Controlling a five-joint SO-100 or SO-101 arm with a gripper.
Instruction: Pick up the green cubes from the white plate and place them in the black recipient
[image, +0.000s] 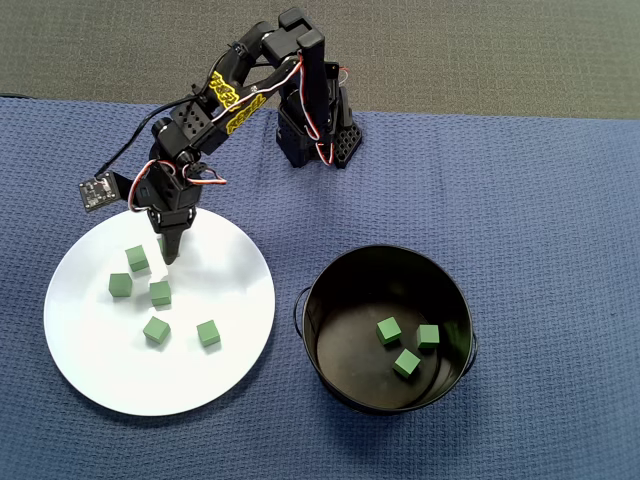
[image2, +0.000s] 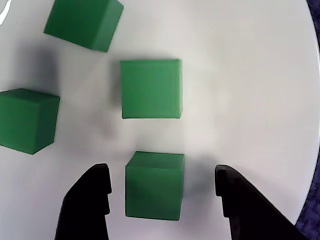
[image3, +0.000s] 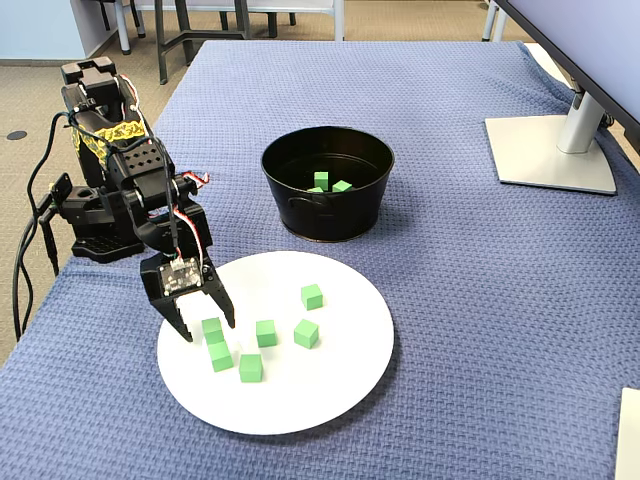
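Now pincer (image2: 162, 187) open — straddling green cube (image2: 154, 186).

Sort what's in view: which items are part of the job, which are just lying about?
Job:
- green cubes on the plate, one between the open jaws
- three cubes already in the pot
- white plate
- black pot
- gripper

Lying about:
- monitor stand
- blue cloth

Blue woven cloth (image3: 480, 300) over the worktop, monitor stand (image3: 552, 150) at its right edge, beige floor (image3: 30, 90) beyond.
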